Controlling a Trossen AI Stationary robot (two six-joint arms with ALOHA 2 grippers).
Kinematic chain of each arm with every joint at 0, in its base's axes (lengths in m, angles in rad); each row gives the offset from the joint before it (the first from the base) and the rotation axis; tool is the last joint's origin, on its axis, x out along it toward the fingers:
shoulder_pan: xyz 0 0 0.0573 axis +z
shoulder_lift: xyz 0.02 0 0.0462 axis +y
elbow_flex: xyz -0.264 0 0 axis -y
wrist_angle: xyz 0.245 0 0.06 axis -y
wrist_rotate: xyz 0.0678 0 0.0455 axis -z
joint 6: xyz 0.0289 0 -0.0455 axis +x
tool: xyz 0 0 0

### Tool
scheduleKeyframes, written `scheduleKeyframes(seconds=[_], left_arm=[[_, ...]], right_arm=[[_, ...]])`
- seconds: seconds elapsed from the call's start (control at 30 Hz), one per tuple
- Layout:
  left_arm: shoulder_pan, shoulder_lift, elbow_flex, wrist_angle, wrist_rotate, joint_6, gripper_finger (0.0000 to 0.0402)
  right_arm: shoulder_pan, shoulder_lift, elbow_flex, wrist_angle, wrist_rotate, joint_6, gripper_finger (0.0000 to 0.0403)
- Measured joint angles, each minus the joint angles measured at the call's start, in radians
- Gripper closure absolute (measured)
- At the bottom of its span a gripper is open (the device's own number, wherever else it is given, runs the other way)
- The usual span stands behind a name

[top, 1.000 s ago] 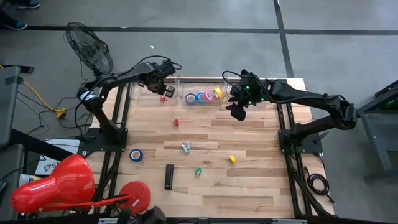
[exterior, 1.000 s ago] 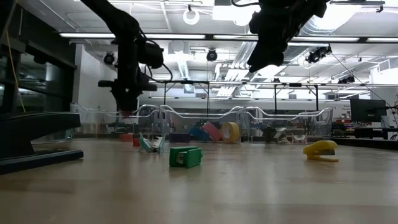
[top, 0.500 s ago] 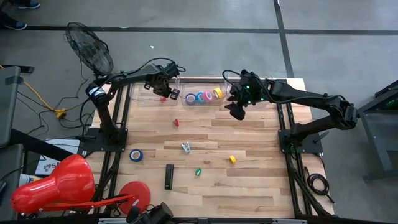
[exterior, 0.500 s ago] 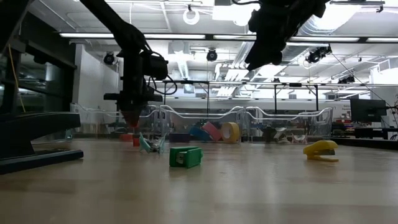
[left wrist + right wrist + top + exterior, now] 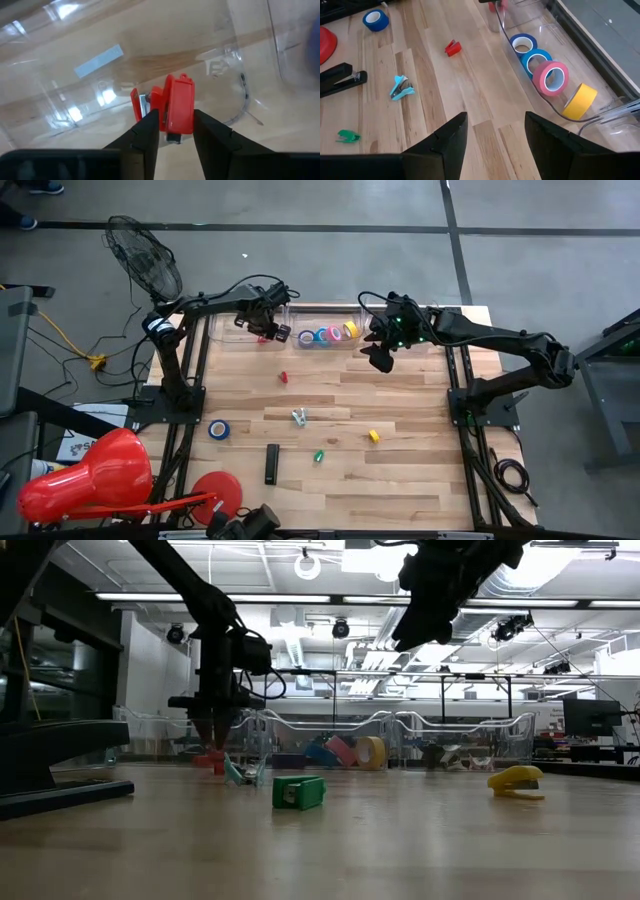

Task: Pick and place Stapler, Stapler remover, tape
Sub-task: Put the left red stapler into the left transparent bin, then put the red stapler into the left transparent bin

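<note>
On the desk (image 5: 400, 410), the left pincer (image 5: 172, 125) is letting go of a red stapler inside a clear bin (image 5: 245, 325); the right pincer (image 5: 495, 132) hangs spread near the tape rolls (image 5: 545, 70).

You have a grey concrete floor (image 5: 300, 240) around the wooden surface (image 5: 400, 470), a black fan (image 5: 145, 255) off its far left corner, and ceiling strip lights (image 5: 300, 597) overhead.

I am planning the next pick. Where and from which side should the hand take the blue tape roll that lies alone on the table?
The blue tape roll lies flat with its pale centre hole facing up, so coming straight down from above seems best, pinching the ring wall, one finger in the hole and one outside. Its surroundings on the table look free.
</note>
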Motion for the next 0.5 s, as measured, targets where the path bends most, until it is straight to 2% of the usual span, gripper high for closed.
scheduleKeyframes(seconds=[0.23,0.5], left_arm=[[0.0,-0.01,0.001,-0.003,0.026,0.046,0.0261],[0.0,-0.116,0.002,-0.002,0.007,0.119,0.026]], right_arm=[[0.0,0.0,0.0,0.0,0.0,0.0,0.0215],[0.0,0.0,0.0,0.0,0.0,0.003,0.0215]])
